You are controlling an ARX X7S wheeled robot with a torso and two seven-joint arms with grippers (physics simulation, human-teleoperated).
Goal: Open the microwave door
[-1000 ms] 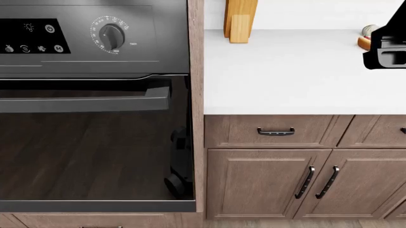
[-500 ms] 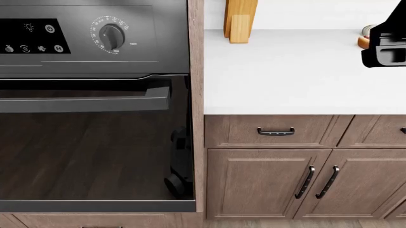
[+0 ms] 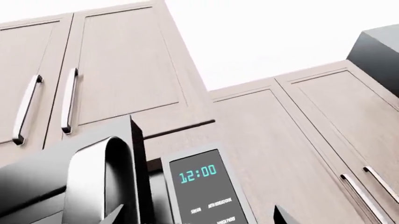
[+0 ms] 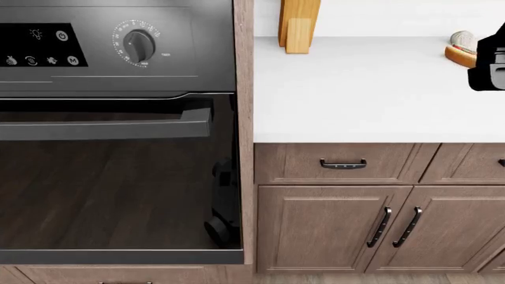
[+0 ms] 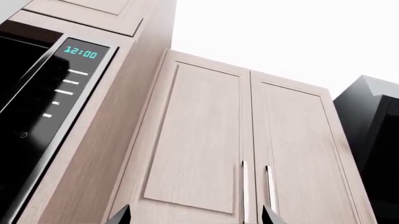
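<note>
The microwave shows only in the wrist views, not in the head view. In the left wrist view its control panel (image 3: 203, 186) reads 12:00, and the door (image 3: 138, 177) with a curved silver handle (image 3: 93, 179) stands just beside it. The door's edge stands proud of the panel, with a dark gap between them. My left gripper (image 3: 198, 217) is open, one tip by the door edge and the other past the panel, holding nothing. My right gripper (image 5: 194, 217) is open and empty, facing pale upper cabinets, with the microwave (image 5: 59, 88) off to one side. In the head view the right gripper (image 4: 491, 65) hangs over the counter at the right edge.
A black wall oven (image 4: 118, 148) with a bar handle fills the left of the head view. The white counter (image 4: 363, 100) carries a wooden block (image 4: 298, 23) at the back and a food item (image 4: 462, 50) at the far right. Drawers and cabinet doors (image 4: 332, 228) lie below.
In the head view my right gripper has shifted to the right, uncovering the food item on the counter. Oven and counter are unchanged.
</note>
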